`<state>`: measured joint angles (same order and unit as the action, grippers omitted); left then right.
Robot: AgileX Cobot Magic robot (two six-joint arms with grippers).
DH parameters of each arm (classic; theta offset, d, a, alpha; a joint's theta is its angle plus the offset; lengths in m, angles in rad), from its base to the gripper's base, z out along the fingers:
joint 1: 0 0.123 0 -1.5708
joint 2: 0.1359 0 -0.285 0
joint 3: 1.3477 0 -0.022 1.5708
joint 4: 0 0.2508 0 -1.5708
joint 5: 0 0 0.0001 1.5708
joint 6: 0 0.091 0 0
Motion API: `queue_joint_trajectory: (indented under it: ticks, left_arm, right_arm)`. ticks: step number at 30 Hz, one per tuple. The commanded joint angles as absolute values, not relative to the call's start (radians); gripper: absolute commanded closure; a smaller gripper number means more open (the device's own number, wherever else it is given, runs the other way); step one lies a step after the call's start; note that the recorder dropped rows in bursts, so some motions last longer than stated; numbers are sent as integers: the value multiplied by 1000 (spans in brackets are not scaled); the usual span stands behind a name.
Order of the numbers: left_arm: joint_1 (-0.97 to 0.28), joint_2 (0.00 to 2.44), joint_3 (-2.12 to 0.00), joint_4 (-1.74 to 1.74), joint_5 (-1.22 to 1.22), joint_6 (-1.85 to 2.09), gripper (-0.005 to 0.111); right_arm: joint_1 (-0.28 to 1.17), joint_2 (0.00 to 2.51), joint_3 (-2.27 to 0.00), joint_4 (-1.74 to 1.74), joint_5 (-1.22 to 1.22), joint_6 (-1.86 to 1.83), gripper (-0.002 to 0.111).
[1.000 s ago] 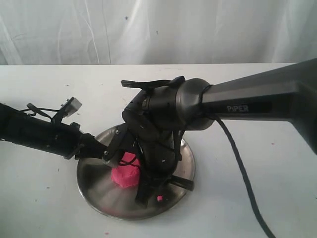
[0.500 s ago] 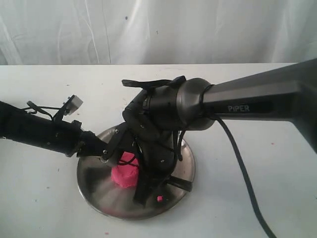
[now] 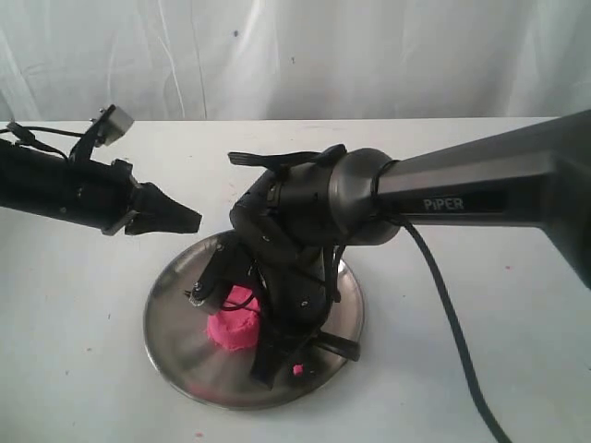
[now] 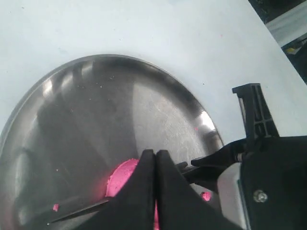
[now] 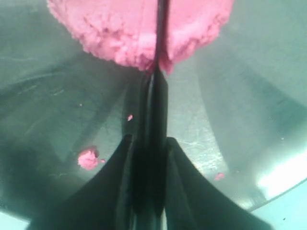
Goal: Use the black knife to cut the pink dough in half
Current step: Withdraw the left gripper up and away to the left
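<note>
Right gripper [image 5: 148, 140] is clamped on the black knife [image 5: 160, 96]. The blade is edge-down and sunk into the pink dough [image 5: 120, 28] near its midline, judged so placed to give two even halves. In the exterior view the dough sits on the steel plate [image 3: 171, 314], just toward 9 o'clock of its centre. Left gripper [image 4: 155, 153], fingers pressed together and empty, hangs off the plate's 10 o'clock side, apparently to leave the blade room. The right arm [image 3: 489, 180] reads "PiPER"

Pink dough [image 5: 110, 28] matt & crumbly, plate [image 4: 120, 105] shiny scratched metal, black knife [image 5: 156, 108] matt, backdrop [image 3: 369, 55] white cloth.
</note>
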<state>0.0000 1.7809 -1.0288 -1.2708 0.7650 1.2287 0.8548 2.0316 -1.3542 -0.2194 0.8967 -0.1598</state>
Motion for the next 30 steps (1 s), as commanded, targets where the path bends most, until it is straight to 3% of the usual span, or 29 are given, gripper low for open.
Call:
queue_joint_trajectory:
  ticks: [1, 30]
  left_arm:
    - [-2, 1722, -1030, -1247, 778, 1190, 107]
    - [-2, 1697, -988, -1248, 722, 1189, 107]
  right_arm:
    - [856, 2048, -1346, -213, 913, -153, 108]
    - [856, 2054, -1348, -147, 966, -199, 108]
